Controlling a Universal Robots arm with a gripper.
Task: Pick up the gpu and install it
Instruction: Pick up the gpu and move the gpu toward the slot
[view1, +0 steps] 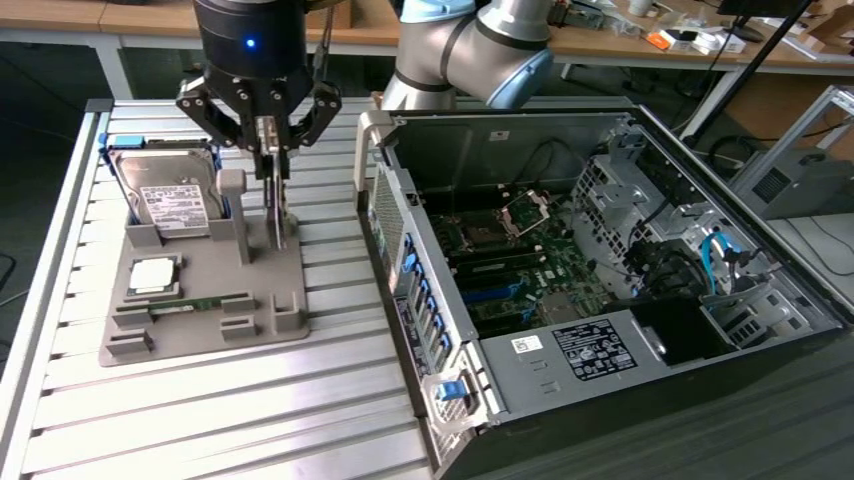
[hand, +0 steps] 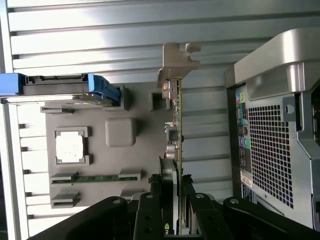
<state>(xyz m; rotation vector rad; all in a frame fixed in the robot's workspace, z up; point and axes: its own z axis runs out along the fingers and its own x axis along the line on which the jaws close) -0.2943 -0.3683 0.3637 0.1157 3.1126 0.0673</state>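
— Gripper in the exterior view: how does it stand?

— It hangs straight down over the grey holder on the slatted table. Its fingers are drawn in tight on the top edge of the gpu, one on each face.

— And the gpu itself?

— It stands upright and edge-on, a thin strip at the holder's side on the exterior view's right, the side toward the open computer case. Whether its lower edge rests in the holder's slot cannot be told. The hard drive leans at the holder's far left, and the memory stick lies near the front.

— What does the wrist view add?

— The gripper has a dark finger pressed to either face of the gpu, so the card is clamped between them. The gpu runs as a narrow line along the edge of the holder, with its silver bracket at the end away from the fingers. The computer case lies near, apart from the card, with bare table between them.
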